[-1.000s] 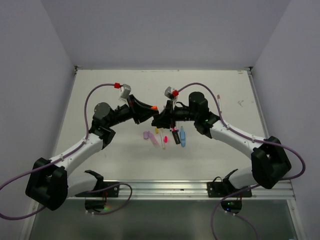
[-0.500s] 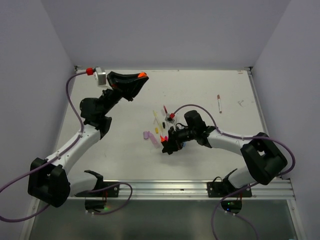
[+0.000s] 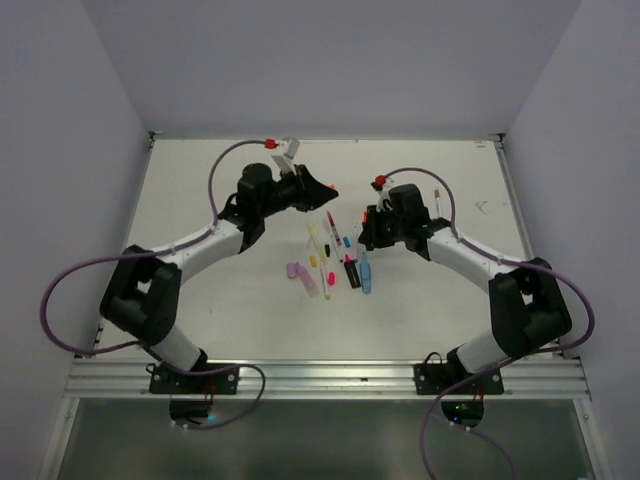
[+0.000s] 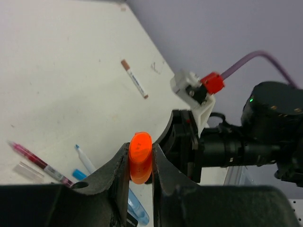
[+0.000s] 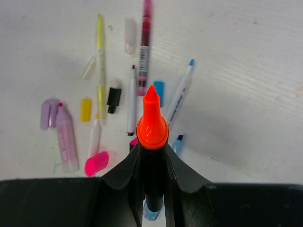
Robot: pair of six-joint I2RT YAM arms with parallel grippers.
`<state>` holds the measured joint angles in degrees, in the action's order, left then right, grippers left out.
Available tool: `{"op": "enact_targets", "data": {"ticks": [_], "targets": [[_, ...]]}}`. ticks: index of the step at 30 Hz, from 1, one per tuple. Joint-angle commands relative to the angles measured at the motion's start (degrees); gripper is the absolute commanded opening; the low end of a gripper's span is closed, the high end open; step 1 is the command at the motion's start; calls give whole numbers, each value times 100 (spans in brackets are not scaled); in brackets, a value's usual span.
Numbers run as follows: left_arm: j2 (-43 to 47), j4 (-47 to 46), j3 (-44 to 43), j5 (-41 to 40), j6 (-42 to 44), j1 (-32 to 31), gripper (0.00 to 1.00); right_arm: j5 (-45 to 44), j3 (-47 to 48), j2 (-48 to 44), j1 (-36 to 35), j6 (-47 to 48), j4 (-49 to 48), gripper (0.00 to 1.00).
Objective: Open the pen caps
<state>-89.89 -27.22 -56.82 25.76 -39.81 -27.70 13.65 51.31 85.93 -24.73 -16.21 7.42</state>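
The orange cap (image 4: pixel 140 152) is off its pen. It's pinched tight between the fingers of the left gripper (image 4: pixel 140 165), bottom centre of the left wrist view, lifted clear of the table (image 4: pixel 57 71). Its other half, the orange highlighter (image 5: pixel 152 130), is clamped in the right gripper (image 5: pixel 152 158), with the bare tip pointing up the middle of the right wrist frame. We reckon that's the point of using two arms: one anchors the barrel while the other takes the cap. In the top view the two grippers sit apart, upper middle, on either side of the heap of pens (image 3: pixel 335 262). In that heap the pink cap (image 5: pixel 97 163), lilac cap (image 5: pixel 47 113), yellow cap (image 5: pixel 85 109) and blue cap (image 5: pixel 159 92) all lie loose beside their pens, so that lot looks done. Our guess is both orange pieces get set down with them next. One thin pen (image 3: pixel 438 205) lies well apart in the upper right of the top view. Its reddish end could be a cap that's still on, but it's too small for us to tell.
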Motion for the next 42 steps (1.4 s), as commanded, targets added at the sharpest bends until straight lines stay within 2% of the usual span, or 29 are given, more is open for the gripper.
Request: {"op": "enact_targets", "data": {"ticks": [1, 8, 17, 24, 30, 35, 39, 40, 42], "targets": [[-781, 1034, -706, 131, -140, -331, 0, -1065, 598, 423, 222, -163, 741, 0], [-2243, 1992, -1885, 96, -132, -894, 5, -1268, 1021, 1083, 408, -234, 981, 0], [-3034, 2582, -2475, -325, -35, -1123, 17, -1022, 1197, 1567, 416, -172, 954, 21], [-3184, 2696, -2413, -650, -44, -1123, 38, -1005, 1171, 1716, 408, -181, 910, 33], [-2878, 2713, -2360, -923, -35, -1123, 48, -1162, 1101, 1419, 416, -207, 919, 37], [-2192, 2713, -2123, -1178, 52, -1123, 56, -1619, 1074, 856, 416, -208, 1007, 54], [-1289, 2922, -1790, -1555, 175, -1114, 68, -2575, 1100, 530, 513, -225, 1112, 68], [-1129, 2951, -1728, -1635, 210, -1114, 71, -2708, 1118, 504, 626, -251, 1165, 75], [-674, 3012, -1544, -1889, 325, -1114, 78, -2815, 1214, 539, 828, -330, 1218, 80]]}}
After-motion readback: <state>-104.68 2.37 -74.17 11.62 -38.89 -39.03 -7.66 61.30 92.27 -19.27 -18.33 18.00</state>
